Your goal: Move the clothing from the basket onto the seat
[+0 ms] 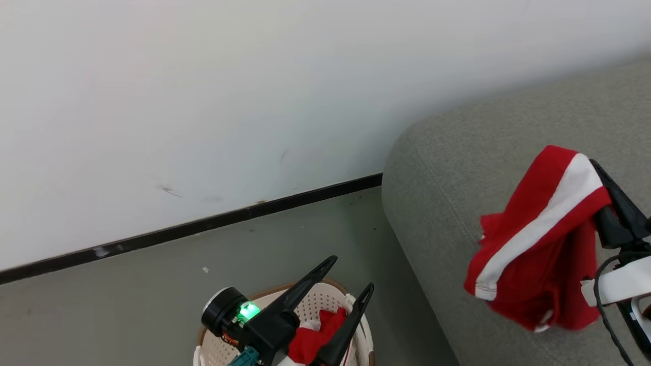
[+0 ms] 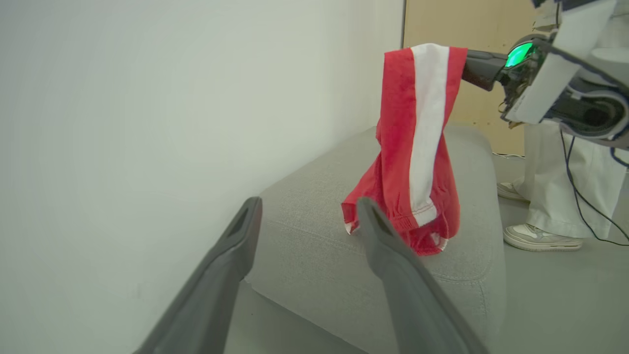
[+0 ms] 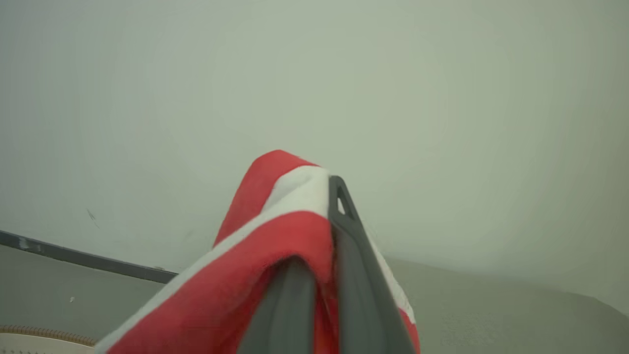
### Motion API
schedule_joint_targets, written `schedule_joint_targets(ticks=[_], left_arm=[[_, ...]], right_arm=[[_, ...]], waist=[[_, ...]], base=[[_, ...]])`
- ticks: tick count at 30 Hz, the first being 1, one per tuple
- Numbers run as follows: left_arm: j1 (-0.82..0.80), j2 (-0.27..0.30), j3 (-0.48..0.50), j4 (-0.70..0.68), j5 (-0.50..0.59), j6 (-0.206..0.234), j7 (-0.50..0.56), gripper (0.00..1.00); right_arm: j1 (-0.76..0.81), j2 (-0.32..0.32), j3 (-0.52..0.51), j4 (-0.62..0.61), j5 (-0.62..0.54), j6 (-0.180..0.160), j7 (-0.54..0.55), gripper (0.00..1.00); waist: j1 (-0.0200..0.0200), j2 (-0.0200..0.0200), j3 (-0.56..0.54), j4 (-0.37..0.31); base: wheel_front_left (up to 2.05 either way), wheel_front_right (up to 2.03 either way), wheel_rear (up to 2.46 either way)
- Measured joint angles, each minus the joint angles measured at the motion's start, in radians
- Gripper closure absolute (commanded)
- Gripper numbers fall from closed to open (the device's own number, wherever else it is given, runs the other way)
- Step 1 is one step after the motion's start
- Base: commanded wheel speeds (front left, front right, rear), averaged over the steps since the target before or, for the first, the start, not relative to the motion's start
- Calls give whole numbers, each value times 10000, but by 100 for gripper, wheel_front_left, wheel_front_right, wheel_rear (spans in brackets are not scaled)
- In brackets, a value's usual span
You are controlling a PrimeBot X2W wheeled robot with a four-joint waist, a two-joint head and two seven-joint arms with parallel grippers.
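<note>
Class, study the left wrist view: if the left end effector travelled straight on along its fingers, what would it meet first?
Probably the grey seat, near its rounded corner. The red garment hanging from the right end effector sits just right of that line; depth is hard to judge.

We see the seat (image 1: 508, 152) covered in grey woven cloth, matt and slightly coarse, with stitched seams. The red garment (image 1: 539, 239) is soft, matt cloth with a stitched hem. We take the basket (image 1: 325, 302) for smooth perforated plastic with a woven-look rim. The left tool (image 1: 351, 273) and right tool (image 1: 597, 170) have dark, matt, smooth fingers, apparently plastic. The wall (image 1: 203, 101) and floor (image 1: 152, 295) look smooth and matt.
</note>
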Motion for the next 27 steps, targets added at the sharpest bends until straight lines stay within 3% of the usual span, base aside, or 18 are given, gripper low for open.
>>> schedule_joint_targets(ticks=[11,21,27], left_arm=[[-4,-98,-278,226,-94,-88,-171,0],[-12,-209,-242,307,-92,-61,-336,0],[-25,-199,94,320,-6,257,-376,0]], right_arm=[[683,255,-408,-861,-192,0,4,100],[788,255,309,-913,268,0,90,100],[-162,-6,660,-464,779,0,207,100]], waist=[[0,0,7,-988],[0,0,139,-1703],[1,0,366,-2036]], base=[[0,0,0],[0,0,0],[0,0,0]])
